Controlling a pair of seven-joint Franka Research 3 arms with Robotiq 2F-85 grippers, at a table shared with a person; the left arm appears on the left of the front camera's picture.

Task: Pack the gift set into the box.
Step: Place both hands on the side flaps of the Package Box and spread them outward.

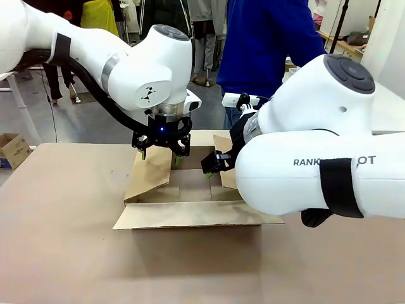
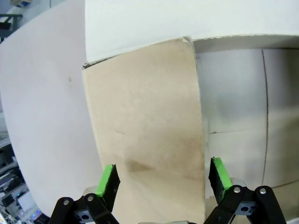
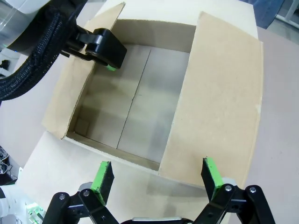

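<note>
You have the box [image 3: 140,107] flaps-open and empty, gift set not yet packed; left gripper [image 2: 163,173] and right gripper [image 3: 154,171] wide apart, holding nothing.

Left end effector [image 2: 161,179] spread wide, flap [image 2: 145,121] of box [image 2: 233,116] ahead

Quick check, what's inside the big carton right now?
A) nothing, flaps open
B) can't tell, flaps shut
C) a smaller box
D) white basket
A: the right wrist view looks down into the box and its cardboard floor is bare, with the long flaps folded outward.
</note>
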